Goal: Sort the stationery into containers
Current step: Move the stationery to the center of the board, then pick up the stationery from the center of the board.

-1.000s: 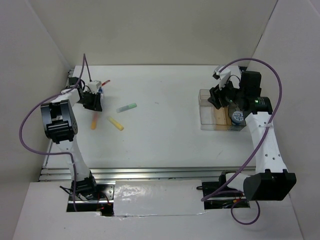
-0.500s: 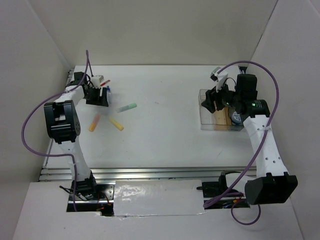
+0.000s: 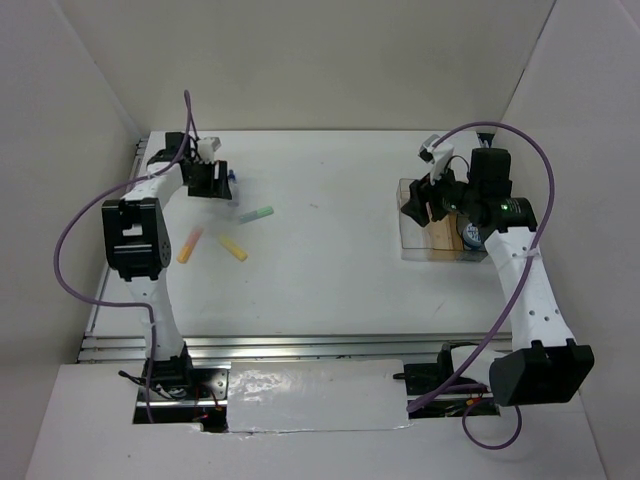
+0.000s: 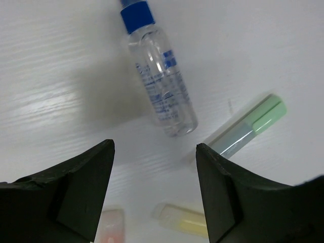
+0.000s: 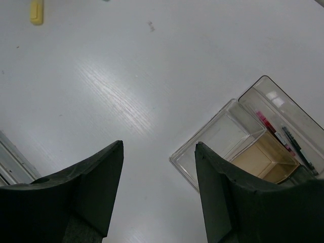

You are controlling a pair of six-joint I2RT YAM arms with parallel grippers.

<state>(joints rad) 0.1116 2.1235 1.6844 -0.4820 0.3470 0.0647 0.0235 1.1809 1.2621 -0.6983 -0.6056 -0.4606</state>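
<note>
Hovering at the far-left corner of the bench (image 3: 330,290), our left tool (image 4: 154,151) gapes empty, the clear blue-capped tube (image 4: 162,86) lying lengthwise just ahead.

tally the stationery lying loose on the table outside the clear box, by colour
green marker: 1
yellow marker: 1
orange marker: 1
clear blue-capped tube: 1
red marker: 1
total: 5
</note>
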